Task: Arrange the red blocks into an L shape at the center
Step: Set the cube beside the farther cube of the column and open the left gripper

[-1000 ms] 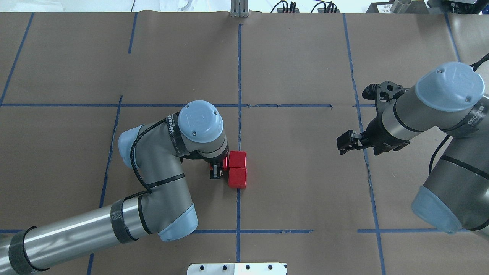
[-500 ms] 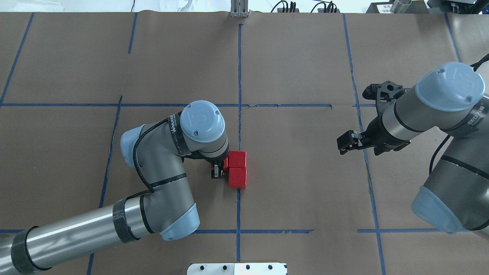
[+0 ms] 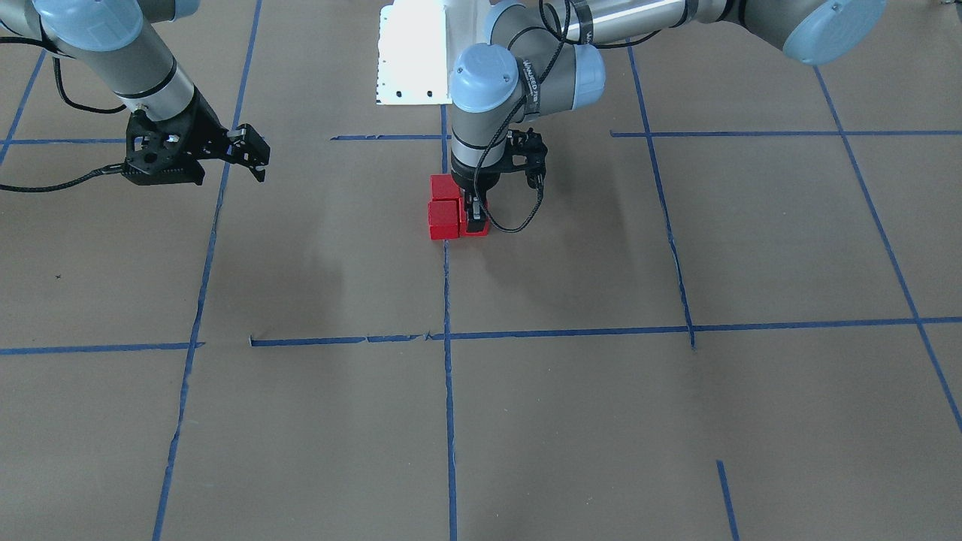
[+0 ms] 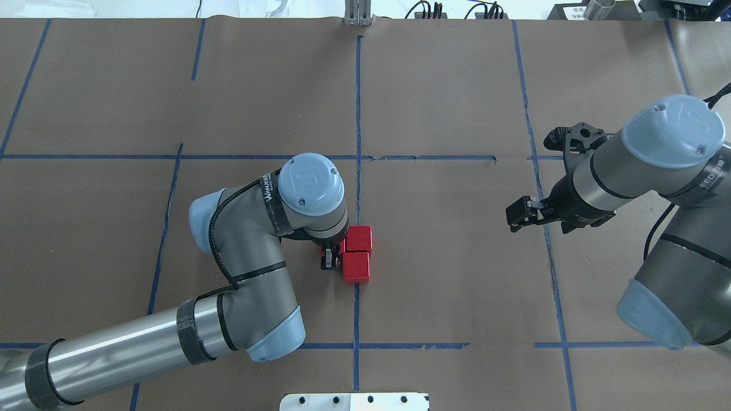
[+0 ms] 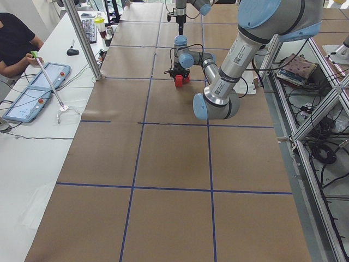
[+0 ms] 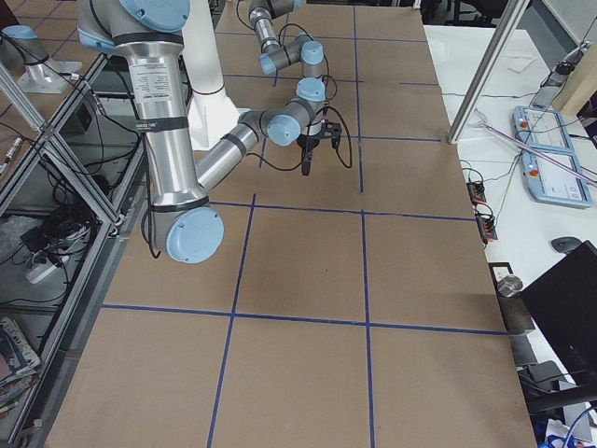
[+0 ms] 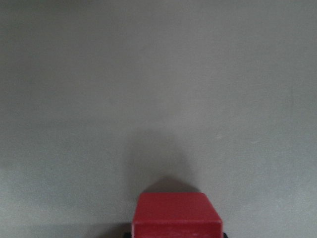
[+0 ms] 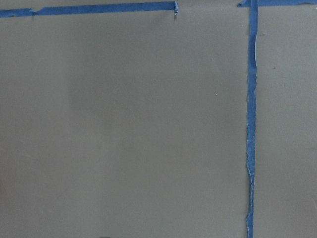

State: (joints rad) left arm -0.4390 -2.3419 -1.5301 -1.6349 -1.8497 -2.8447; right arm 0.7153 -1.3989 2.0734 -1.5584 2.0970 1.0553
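Two red blocks [image 4: 358, 238] [image 4: 356, 267] lie touching in a column on the central blue tape line; they also show in the front view [image 3: 445, 187] [image 3: 443, 218]. A third red block [image 3: 476, 228] sits against their left side, mostly hidden under my left wrist in the overhead view. My left gripper [image 4: 330, 258] points straight down and is shut on this block, which fills the bottom edge of the left wrist view [image 7: 177, 217]. My right gripper [image 4: 515, 217] hangs open and empty above the paper far to the right.
Brown paper with a grid of blue tape [image 4: 357, 114] covers the table. A white base plate [image 4: 354, 401] sits at the near edge. A person [image 5: 13, 43] and control pads [image 5: 38, 90] are at a side desk.
My left arm has shifted slightly right with its block, pressing it against the two others, which have nudged a little right. The right arm has stayed still.
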